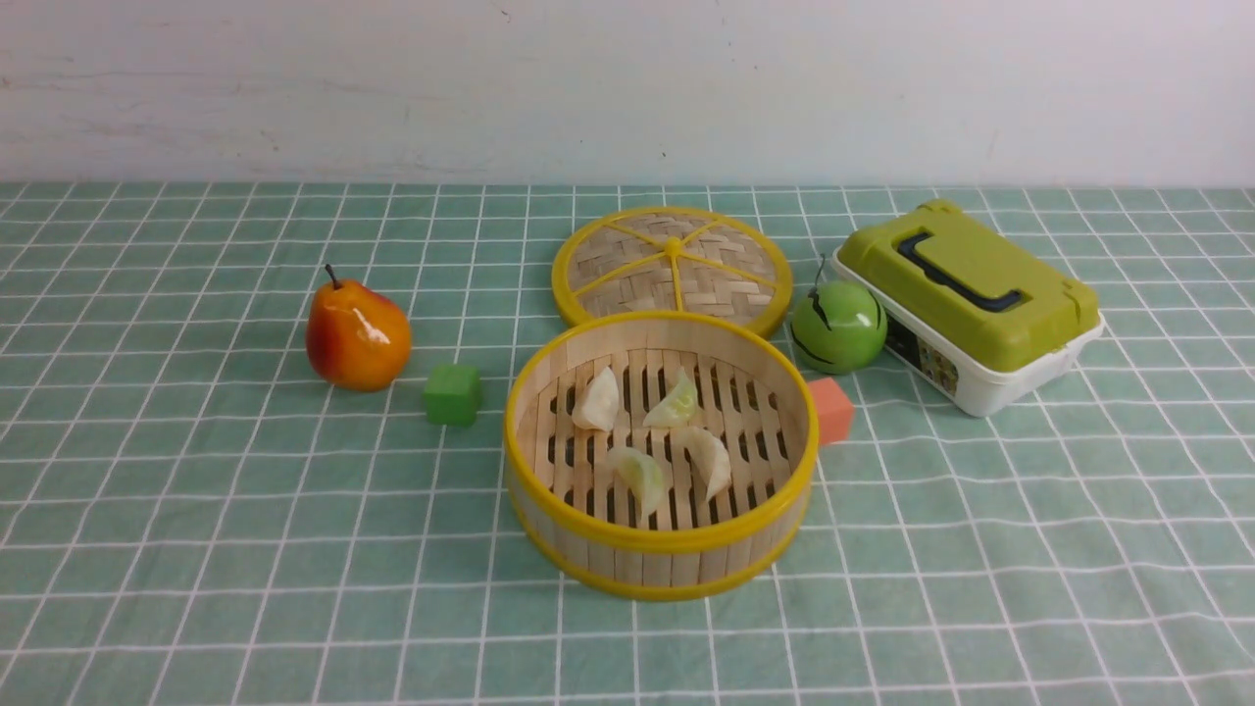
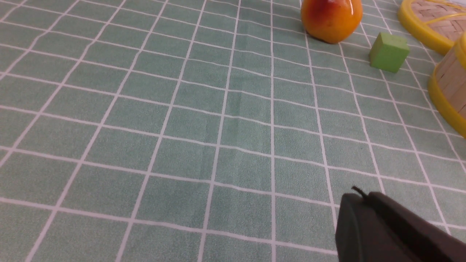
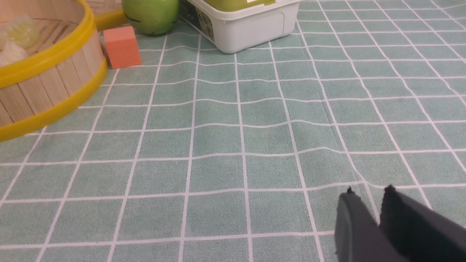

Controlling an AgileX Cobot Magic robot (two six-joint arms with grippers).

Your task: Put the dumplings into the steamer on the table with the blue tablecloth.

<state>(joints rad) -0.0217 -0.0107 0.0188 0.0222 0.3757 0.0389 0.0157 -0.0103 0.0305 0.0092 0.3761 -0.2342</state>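
Observation:
The steamer [image 1: 657, 537] stands mid-table on the blue tablecloth [image 1: 196, 549]. Several pale dumplings lie on its slatted floor, among them ones at the back left [image 1: 597, 400], back right [image 1: 674, 402] and front [image 1: 642, 476]. Neither gripper shows in the front view. My left gripper [image 2: 362, 196] is shut and empty above bare cloth, away from the steamer's wall [image 2: 449, 83]. My right gripper [image 3: 369, 191] is partly open and empty, over cloth to the side of the steamer [image 3: 43, 83]; two dumplings [image 3: 22, 31] show over its rim.
The woven lid [image 1: 672, 265] lies flat behind the steamer. A pear [image 1: 358, 335] and a green cube [image 1: 453, 394] sit to its left. An orange cube [image 1: 831, 410], a green round fruit [image 1: 838, 326] and a green-lidded white box [image 1: 966, 299] sit to its right.

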